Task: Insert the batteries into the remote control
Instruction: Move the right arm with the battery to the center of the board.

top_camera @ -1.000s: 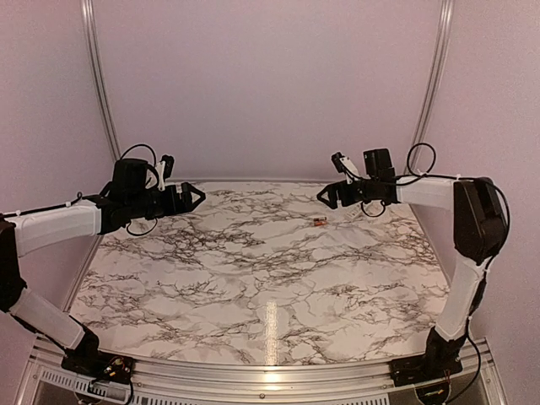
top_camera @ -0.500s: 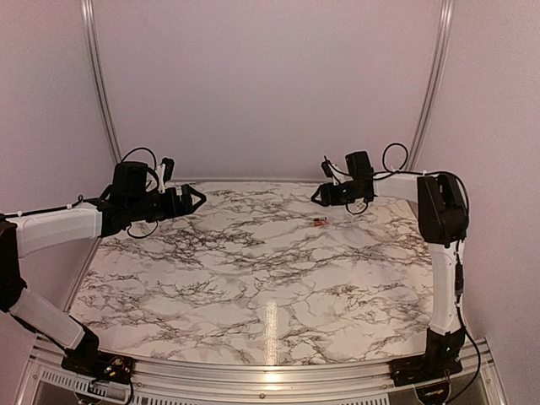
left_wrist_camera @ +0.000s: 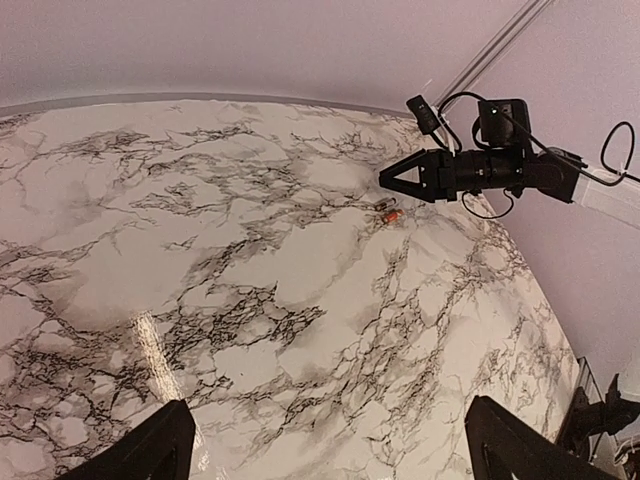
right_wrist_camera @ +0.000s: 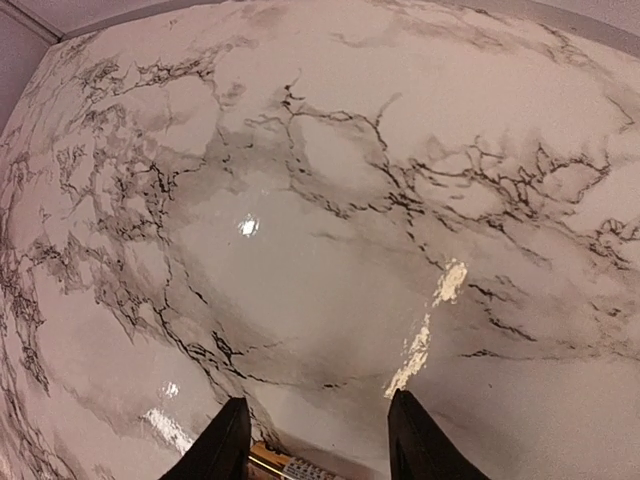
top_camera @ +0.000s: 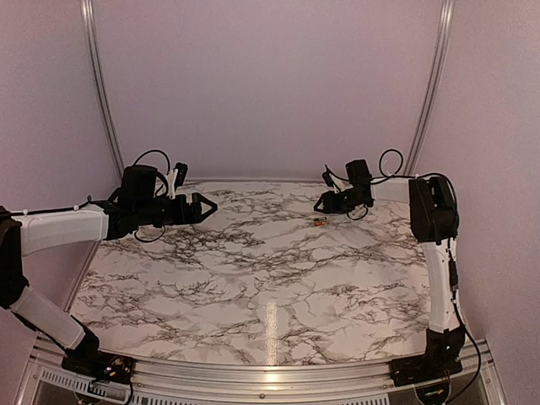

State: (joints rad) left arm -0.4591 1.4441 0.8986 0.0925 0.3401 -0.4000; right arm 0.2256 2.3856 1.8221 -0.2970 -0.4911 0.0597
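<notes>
Top external: batteries lie on worktop, upper right of frame, just under right pincer. Its jaws partly apart, gripping nothing, likely poised for pickup. Left pincer spread wide, empty, hovers upper left. Remote control nowhere visible.

left arm: forearm stretched level toward the table's middle; left gripper with jaws spread wide
right arm: elbow raised, forearm reaching inward; right gripper with jaws partly apart

Soft, even light is filling the scene; bright streaks are glaring on the glossy counter; wrist views are bowing outward.
</notes>
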